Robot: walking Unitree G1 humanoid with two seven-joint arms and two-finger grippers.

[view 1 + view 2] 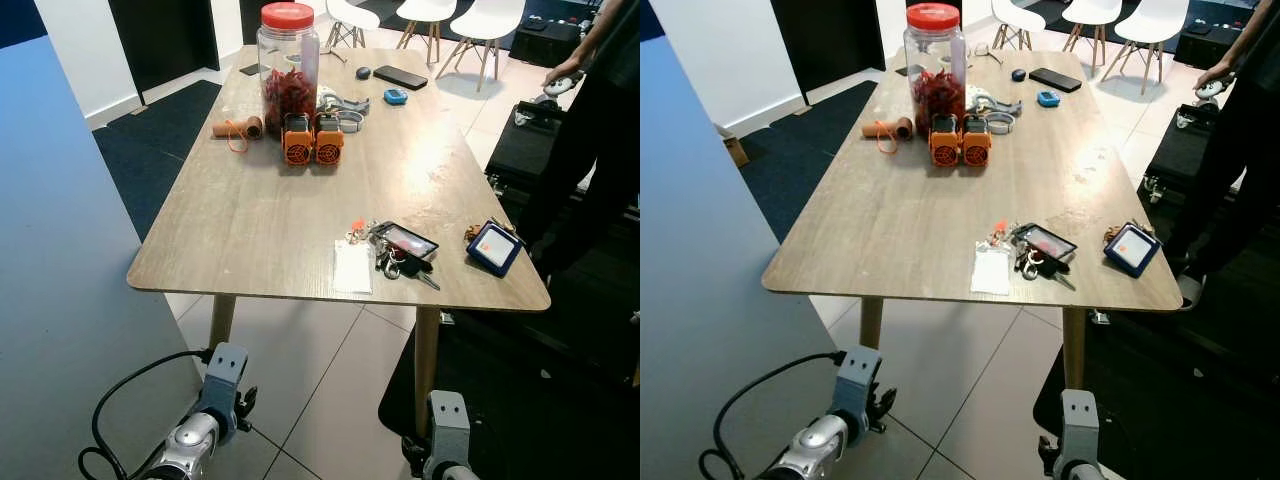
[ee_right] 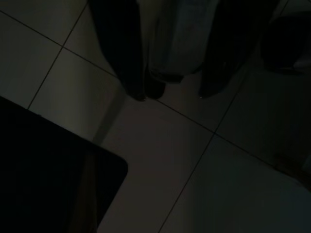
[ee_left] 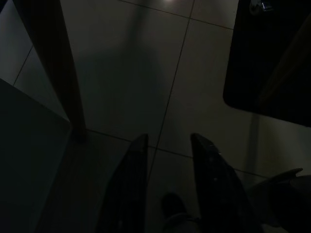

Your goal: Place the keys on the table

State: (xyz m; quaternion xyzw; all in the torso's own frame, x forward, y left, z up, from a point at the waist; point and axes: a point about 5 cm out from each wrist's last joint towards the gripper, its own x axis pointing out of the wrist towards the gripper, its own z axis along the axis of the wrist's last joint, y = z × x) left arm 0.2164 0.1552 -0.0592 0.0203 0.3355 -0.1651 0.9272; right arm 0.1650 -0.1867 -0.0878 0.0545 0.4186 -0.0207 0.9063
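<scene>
A bunch of keys (image 1: 400, 262) lies on the wooden table (image 1: 250, 215) near its front edge, beside a white tag (image 1: 352, 267) and a black card holder (image 1: 410, 240). Both arms hang below the table edge: the left arm (image 1: 218, 398) and the right arm (image 1: 447, 425). In the dark left wrist view, my left gripper (image 3: 169, 138) is open over floor tiles, with nothing between its fingers. In the right wrist view, my right gripper (image 2: 175, 94) is also open above the tiled floor.
A blue badge holder (image 1: 494, 247) lies at the table's front right. Further back stand two orange devices (image 1: 312, 140), a red-lidded jar (image 1: 288, 60), a phone (image 1: 400, 76) and small items. A person (image 1: 590, 130) stands to the right. White chairs (image 1: 480, 20) are behind.
</scene>
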